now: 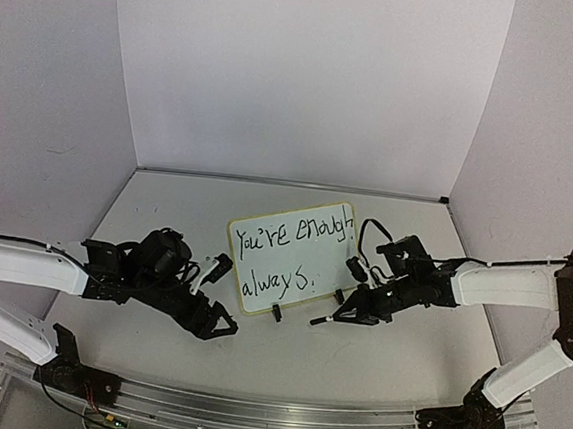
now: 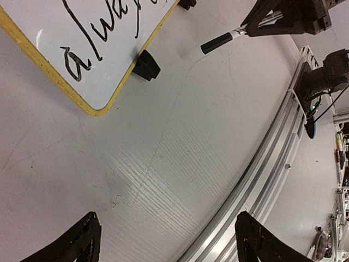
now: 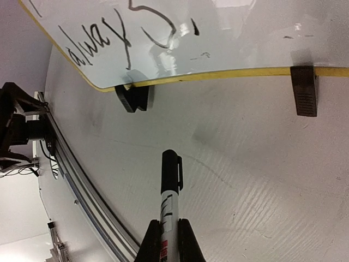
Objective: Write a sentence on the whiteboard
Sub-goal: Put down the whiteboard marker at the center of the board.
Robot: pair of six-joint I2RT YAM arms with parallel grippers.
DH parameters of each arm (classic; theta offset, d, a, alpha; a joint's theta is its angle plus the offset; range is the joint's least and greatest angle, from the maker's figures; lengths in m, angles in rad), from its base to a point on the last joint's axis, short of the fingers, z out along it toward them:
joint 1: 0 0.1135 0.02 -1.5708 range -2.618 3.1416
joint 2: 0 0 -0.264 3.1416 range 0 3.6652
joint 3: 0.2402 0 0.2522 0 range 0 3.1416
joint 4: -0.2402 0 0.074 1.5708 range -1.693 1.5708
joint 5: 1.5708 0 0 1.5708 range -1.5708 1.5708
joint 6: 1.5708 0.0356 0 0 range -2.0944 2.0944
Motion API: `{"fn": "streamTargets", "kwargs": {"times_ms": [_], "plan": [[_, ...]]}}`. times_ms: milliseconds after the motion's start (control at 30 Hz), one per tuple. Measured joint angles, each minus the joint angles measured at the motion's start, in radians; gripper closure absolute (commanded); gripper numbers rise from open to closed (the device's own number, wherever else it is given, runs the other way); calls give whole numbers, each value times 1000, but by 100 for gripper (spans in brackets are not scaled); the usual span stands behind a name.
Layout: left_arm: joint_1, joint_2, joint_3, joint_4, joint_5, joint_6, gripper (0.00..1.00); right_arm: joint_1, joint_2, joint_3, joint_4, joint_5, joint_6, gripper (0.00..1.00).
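The whiteboard, white with a yellow rim, stands tilted on two black clip feet at the table's middle. The sentence reads "You're enough" with "always." below it in black. My right gripper is shut on a capped black marker, low over the table just right of the board's front edge. In the right wrist view the marker points toward a clip foot from my right gripper. My left gripper is open and empty, left of the board's front; it shows wide apart in the left wrist view.
A metal rail runs along the near table edge; it also shows in the left wrist view. White walls enclose the back and sides. The board's corner and a clip foot lie ahead of the left gripper.
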Motion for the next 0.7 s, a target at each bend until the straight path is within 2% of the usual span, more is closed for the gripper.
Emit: {"fn": "streamTargets", "kwargs": {"times_ms": [67, 167, 433, 500, 533, 633, 700], "plan": [[23, 4, -6, 21, 5, -32, 15, -5, 32, -2, -4, 31, 2, 95], [65, 23, -8, 47, 11, -71, 15, -16, 43, -6, -5, 67, 2, 86], [149, 77, -24, 87, 7, -121, 12, -64, 43, -28, -3, 152, 2, 54], [179, 78, -41, 106, 8, -122, 12, -74, 43, -36, -6, 179, -2, 37], [200, 78, -51, 116, 9, -122, 12, -80, 43, -38, -9, 195, -4, 32], [284, 78, -80, 128, 2, -119, 9, -95, 41, -40, -22, 239, -13, 29], [339, 78, -89, 129, -1, -113, 7, -112, 32, -41, -40, 271, -21, 22]]}}
